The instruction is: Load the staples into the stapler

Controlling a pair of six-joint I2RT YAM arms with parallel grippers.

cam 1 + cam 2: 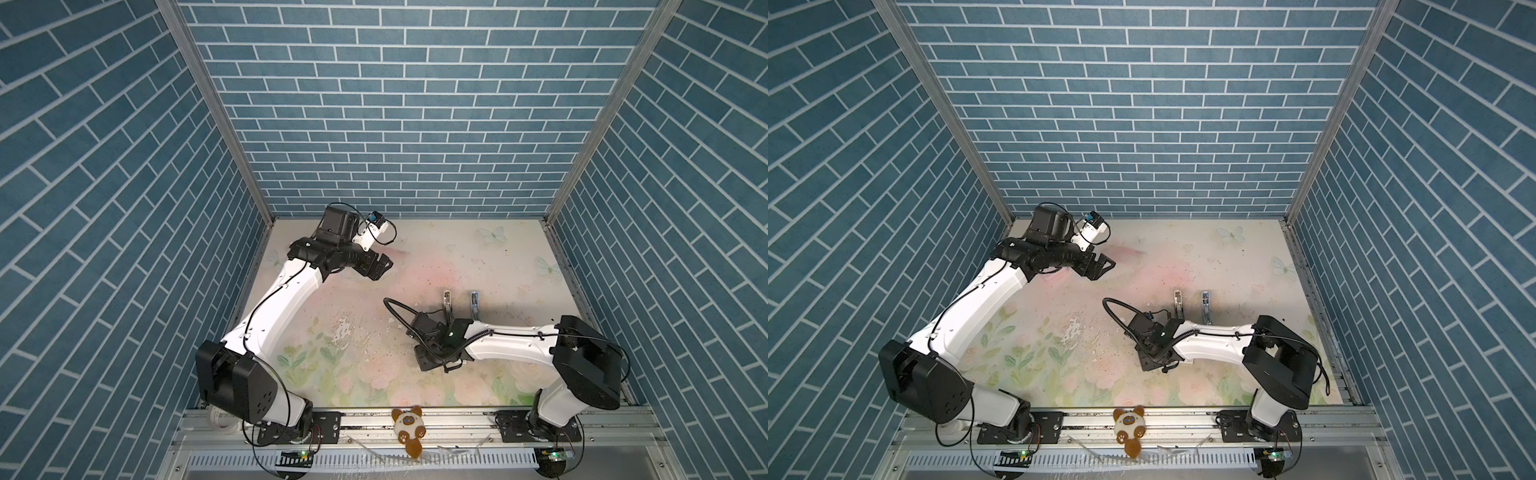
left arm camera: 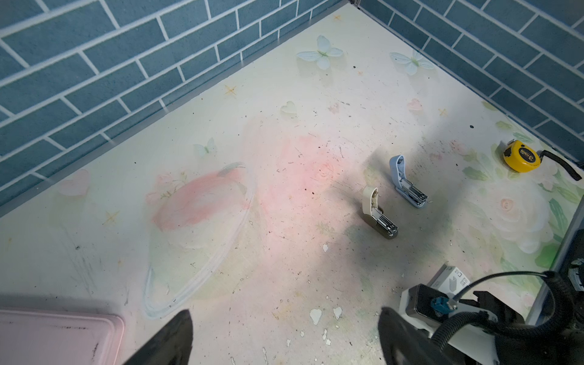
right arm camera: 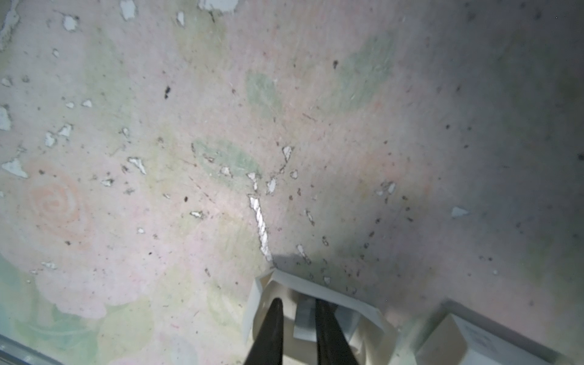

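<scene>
Two staplers stand hinged open side by side at about three o'clock from the middle of the table (image 1: 478,249): the cream stapler (image 2: 377,211) and the blue stapler (image 2: 406,183), lids up, metal channels showing. Left gripper (image 2: 284,316) hangs high at eleven o'clock, jaws spread wide and nothing in them, with the pink board (image 2: 57,335) near it. Right gripper (image 3: 298,303) is down low, off the middle between five and six o'clock, nosing into the white card tray (image 3: 354,300). And there are the staples (image 3: 304,319), a grey strip lying in that tray right between the black fingers (image 3: 273,328). Jaws are drawn narrow either side of the strip. Pinching it or only straddling it, I cannot tell. White sleeve (image 3: 474,338) sits just beside the tray. Yellow tape measure (image 2: 521,156) lies out past the staplers at three o'clock, and the plush toy (image 1: 409,428) is at six o'clock on the front rail (image 1: 457,424).
</scene>
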